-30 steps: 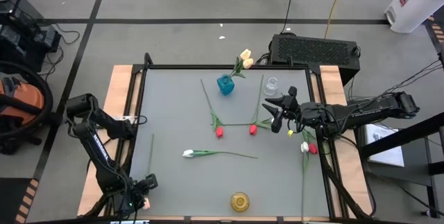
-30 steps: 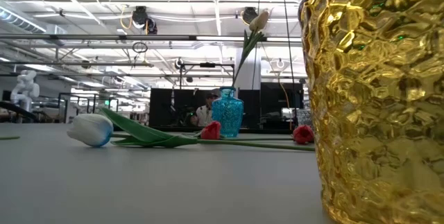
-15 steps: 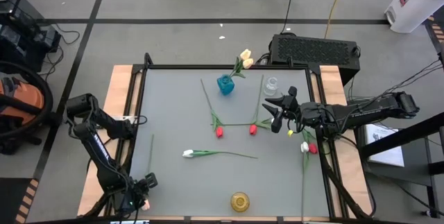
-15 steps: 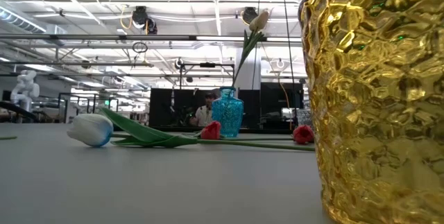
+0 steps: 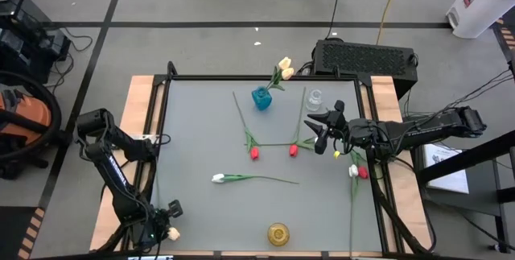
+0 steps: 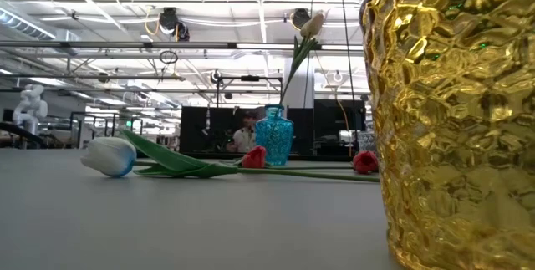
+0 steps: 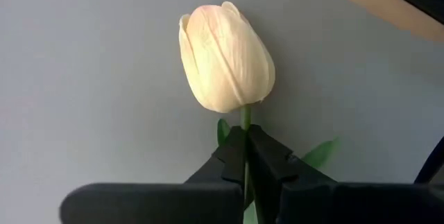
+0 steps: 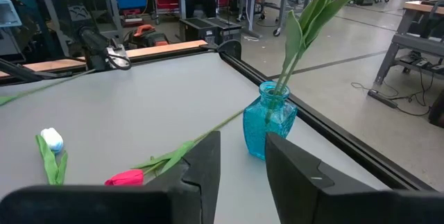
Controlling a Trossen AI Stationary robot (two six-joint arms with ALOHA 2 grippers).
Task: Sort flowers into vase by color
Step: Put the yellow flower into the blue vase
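so i've got the left gripper (image 7: 247, 156) closed on the stem of a cream tulip (image 7: 225, 56), just under the bud; in the overhead picture that bud (image 5: 173, 233) shows at the lower left, by the table's edge. i judge the step in hand is the pick-up of this flower, with the grip just made and no lift yet.

next i think i need to raise it and carry it up toward the blue vase (image 5: 261, 98) at the upper middle, which already holds cream tulips (image 5: 284, 68), then drop the long stem into the narrow neck.

the right gripper (image 8: 239, 154) waits at the right of the table with its fingers apart, holding nothing.

a white tulip (image 5: 218, 178) and two red tulips (image 5: 254, 154) lie mid-table; the gold vase (image 5: 278, 233) stands at the lower middle.
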